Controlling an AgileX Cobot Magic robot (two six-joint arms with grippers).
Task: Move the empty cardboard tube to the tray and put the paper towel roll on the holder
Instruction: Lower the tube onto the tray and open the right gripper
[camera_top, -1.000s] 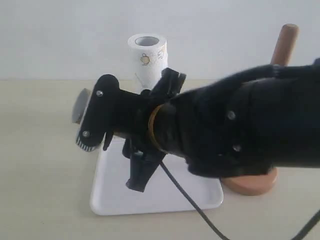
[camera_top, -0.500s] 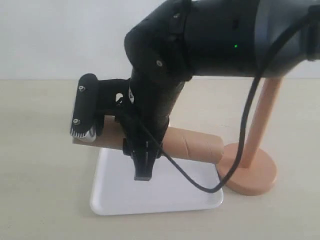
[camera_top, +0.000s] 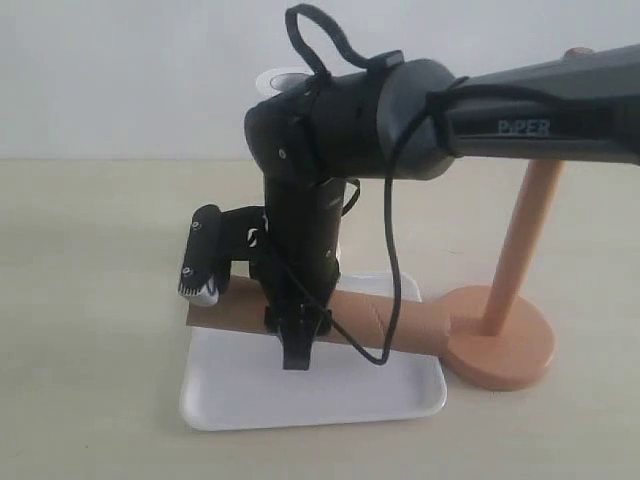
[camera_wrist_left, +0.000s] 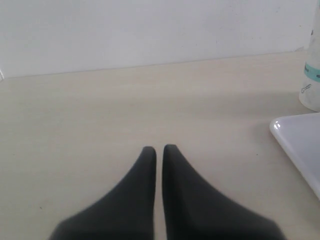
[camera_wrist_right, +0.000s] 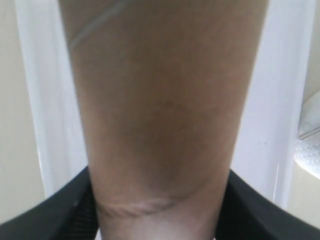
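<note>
On the right forearm (camera_top: 585, 95) across the holder (camera_top: 520, 250), white "PiPER" lettering (camera_top: 523, 127).

A plain brown cardboard tube (camera_top: 405, 322) stretches level over the glossy white rectangular tray (camera_top: 240, 385). A light-brown wooden holder (camera_top: 500, 345) stands upright beside the tray, and a white paper towel roll (camera_top: 276, 80) stands behind it.

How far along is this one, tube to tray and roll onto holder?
Done: the holder pole is bare. In hand: the right claw grips the empty cardboard tube level over the tray, not yet released. Left: let go, then put the paper towel roll on the holder. The left claw is shut, empty.
</note>
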